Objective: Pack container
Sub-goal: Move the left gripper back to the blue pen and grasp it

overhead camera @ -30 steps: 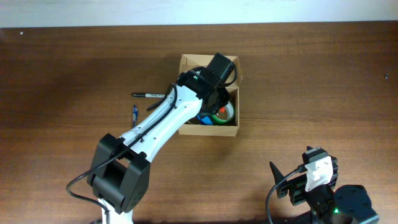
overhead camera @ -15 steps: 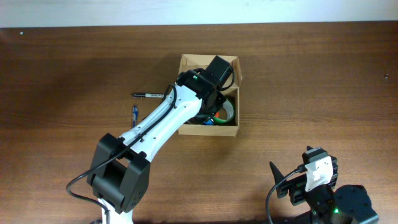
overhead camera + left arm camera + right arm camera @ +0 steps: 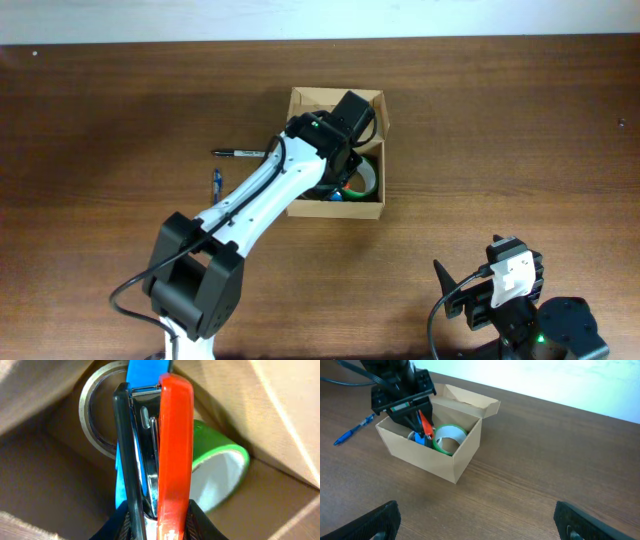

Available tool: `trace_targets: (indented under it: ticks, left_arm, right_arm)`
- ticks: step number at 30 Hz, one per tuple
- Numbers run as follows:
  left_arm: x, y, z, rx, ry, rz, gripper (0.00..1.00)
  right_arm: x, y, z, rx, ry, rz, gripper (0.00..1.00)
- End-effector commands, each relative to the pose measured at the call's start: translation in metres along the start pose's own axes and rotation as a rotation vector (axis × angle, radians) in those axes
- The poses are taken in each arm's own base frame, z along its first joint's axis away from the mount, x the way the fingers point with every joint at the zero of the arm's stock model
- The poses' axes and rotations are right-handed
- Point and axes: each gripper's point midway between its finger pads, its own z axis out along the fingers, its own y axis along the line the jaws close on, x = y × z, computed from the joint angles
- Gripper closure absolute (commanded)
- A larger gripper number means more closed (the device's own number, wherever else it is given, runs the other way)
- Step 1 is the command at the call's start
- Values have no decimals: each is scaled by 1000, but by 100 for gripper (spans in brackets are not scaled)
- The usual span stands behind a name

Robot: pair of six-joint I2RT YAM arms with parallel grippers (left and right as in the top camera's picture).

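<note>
The container is a small tan cardboard box with its flap lid standing open at the back. My left gripper reaches down into it, shut on a stapler with a red top and black base. Under the stapler lie a green-rimmed tape roll, a clear tape roll and a blue item. The right wrist view shows the left gripper inside the container beside the green tape roll. My right gripper stands open over bare table at the front right.
A black pen and a blue pen lie on the wooden table just left of the box. The left arm stretches across the table from the front left. The right arm's base sits at the front right.
The left gripper with the stapler has shifted slightly inside the box. The right arm has not moved.
</note>
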Motion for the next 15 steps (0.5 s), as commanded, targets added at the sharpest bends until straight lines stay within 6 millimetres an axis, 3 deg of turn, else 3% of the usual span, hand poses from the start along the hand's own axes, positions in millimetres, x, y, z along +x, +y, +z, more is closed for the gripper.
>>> trace_targets:
  ticks: [1,4,7,8,15]
  left_arm:
    - [-4,7,19,-53,-17,-14,77]
    - [-5,8,23,-62,-16,-15,75]
    - [-6,8,23,-63,-25,-15,45]
    - [-7,8,23,-63,-27,-15,41]
    - [-8,8,23,-60,-31,-16,37]
  right_arm:
    - [0,-3,0,18,-4,12,1]
    - [0,-3,0,18,-4,12,1]
    - [0,-3,0,18,-4,12,1]
    - [0,-3,0,18,-5,12,1]
    - [0,-3,0,18,-4,12,1]
